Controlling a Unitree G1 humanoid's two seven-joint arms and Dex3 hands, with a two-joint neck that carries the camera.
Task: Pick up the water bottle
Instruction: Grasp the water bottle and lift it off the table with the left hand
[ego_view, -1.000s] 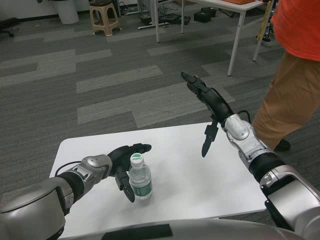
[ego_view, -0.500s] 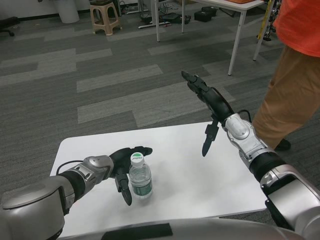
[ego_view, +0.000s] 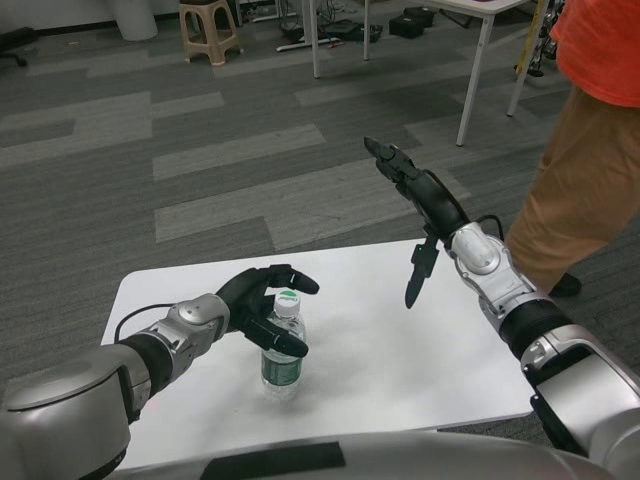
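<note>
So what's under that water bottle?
The water bottle stands upright on the white table. The left hand wraps its upper part, hiding the side behind the fingers.

The water bottle (ego_view: 281, 352) bears a green label, seemingly unreadable.

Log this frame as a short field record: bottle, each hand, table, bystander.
bottle: upright on the table's near left part, green label, white cap
left hand: wrapped around the bottle's neck and shoulder
right hand: raised over the table's far right edge, fingers together, holding nothing
table: white
person: standing at right, orange top, tan trousers
</note>
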